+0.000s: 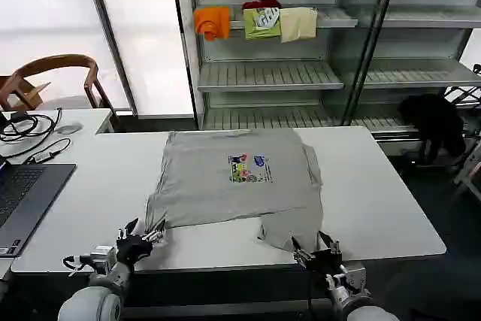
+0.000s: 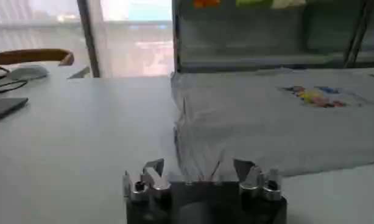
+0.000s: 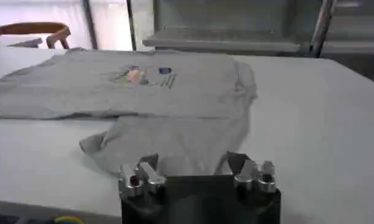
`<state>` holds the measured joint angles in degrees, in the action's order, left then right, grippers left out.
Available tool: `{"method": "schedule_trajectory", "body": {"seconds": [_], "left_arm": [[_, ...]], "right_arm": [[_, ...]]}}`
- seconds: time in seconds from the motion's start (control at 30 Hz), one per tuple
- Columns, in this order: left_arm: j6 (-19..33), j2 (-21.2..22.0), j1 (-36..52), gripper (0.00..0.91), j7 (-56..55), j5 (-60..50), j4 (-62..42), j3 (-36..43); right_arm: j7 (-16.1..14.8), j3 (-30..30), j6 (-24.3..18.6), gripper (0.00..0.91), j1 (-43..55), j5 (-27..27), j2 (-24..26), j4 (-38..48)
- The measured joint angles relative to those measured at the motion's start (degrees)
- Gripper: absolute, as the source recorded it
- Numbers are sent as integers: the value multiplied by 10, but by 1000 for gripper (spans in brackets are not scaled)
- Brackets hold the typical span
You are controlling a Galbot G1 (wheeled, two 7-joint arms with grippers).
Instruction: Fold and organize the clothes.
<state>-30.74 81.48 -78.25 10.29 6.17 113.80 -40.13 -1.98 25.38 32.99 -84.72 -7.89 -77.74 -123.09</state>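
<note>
Laptop (image 1: pixel 19 201) cropped at frame edge

Bright window daylight, soft wrist-view blur

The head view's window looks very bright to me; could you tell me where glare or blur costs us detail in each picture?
Head view: the window is blown out white, while the T-shirt is evenly lit. Left wrist view: the chest print is smeared and soft. Right wrist view: the shelving behind is out of focus.
</note>
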Motion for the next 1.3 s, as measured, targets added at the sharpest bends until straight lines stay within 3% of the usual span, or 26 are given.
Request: {"method": "schedule_trajectory", "body": {"seconds": [0.73, 0.97, 1.3], "left_arm": [[12, -10, 8, 0, 43, 29, -9, -10], [4, -15, 51, 0, 51, 86, -19, -20], [-13, -24, 158, 0, 36, 129, -81, -11]], "right_arm": [[-3, 7, -50, 0, 45, -30, -32, 17], [1, 7, -56, 0, 115, -26, -72, 54], [9, 11, -59, 0, 277, -18, -109, 181]]}}
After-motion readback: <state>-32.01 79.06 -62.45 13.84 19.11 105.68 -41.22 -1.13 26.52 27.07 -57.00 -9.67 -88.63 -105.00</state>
